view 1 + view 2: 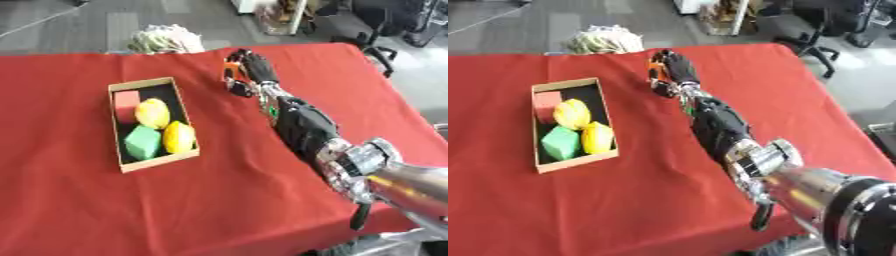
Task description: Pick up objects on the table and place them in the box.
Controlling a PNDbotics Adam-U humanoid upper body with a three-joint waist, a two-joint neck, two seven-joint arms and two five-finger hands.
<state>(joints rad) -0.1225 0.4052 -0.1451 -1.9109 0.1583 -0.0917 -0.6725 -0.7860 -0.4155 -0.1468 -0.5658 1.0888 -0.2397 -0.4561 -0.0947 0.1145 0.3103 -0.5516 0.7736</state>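
A shallow cardboard box (119, 131) sits on the red table, left of centre. It holds a red block (126, 104), two yellow fruit-like objects (152, 113) (178, 136) and a green block (143, 142). My right hand (248, 70) reaches far across the table, to the right of the box's far end. Its fingers are curled around a small orange object (231, 65), which is mostly hidden by the hand. My left hand does not show.
The red tablecloth (70, 200) covers the whole table. Beyond the far edge lies a pale crumpled bundle (164, 39), and office chairs (372, 22) stand on the floor at the upper right.
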